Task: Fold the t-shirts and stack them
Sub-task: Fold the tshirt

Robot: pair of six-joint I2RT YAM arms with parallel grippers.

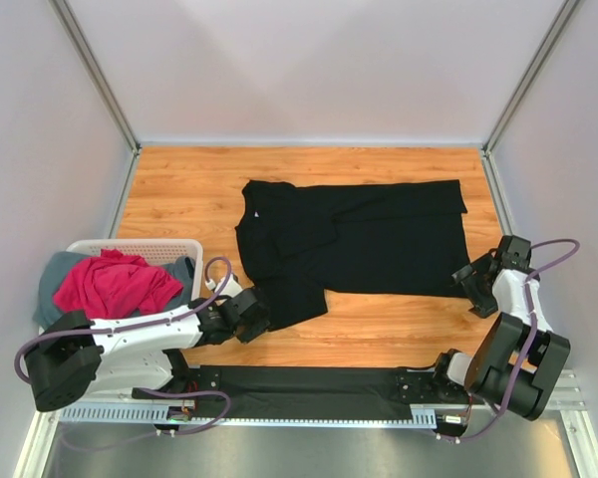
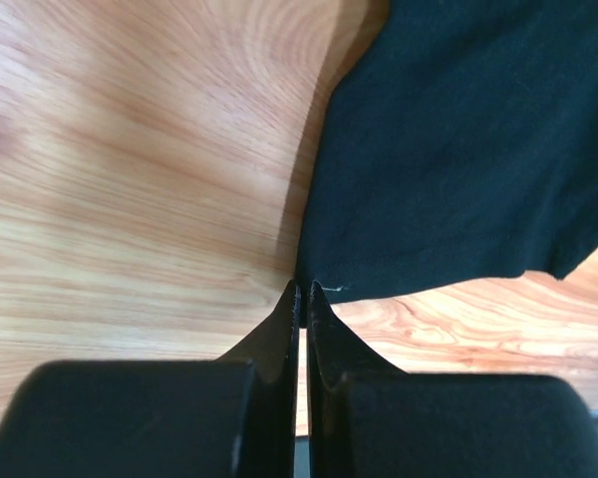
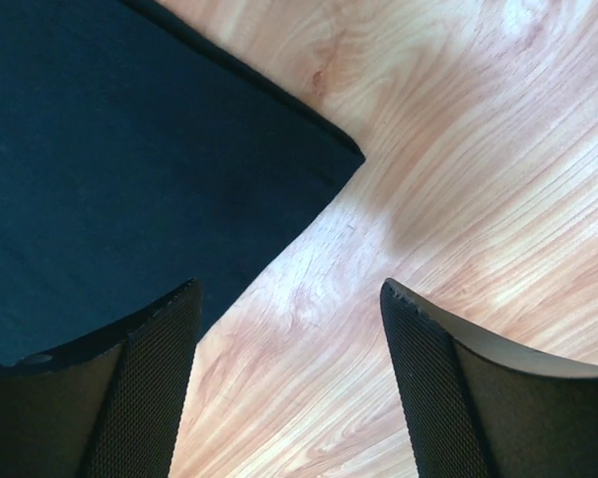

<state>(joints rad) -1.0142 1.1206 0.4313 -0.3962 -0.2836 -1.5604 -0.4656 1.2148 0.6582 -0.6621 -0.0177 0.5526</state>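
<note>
A large black t-shirt (image 1: 379,239) lies spread across the wooden table (image 1: 179,199), its left part folded over unevenly. My left gripper (image 1: 265,315) is at the shirt's near left corner. In the left wrist view its jaws (image 2: 305,287) are shut, with the hem corner of the black cloth (image 2: 458,149) pinched between the tips. My right gripper (image 1: 469,287) hovers open at the shirt's near right corner. The right wrist view shows the cloth corner (image 3: 130,149) lying under and beside the left finger (image 3: 149,378), with bare wood between the jaws (image 3: 289,289). A magenta-pink t-shirt (image 1: 115,284) and a grey one (image 1: 52,284) are heaped in the basket.
A white slotted basket (image 1: 130,245) stands at the table's near left, beside the left arm. A black strip (image 1: 309,388) runs along the near edge between the arm bases. White walls with metal posts enclose the table on three sides.
</note>
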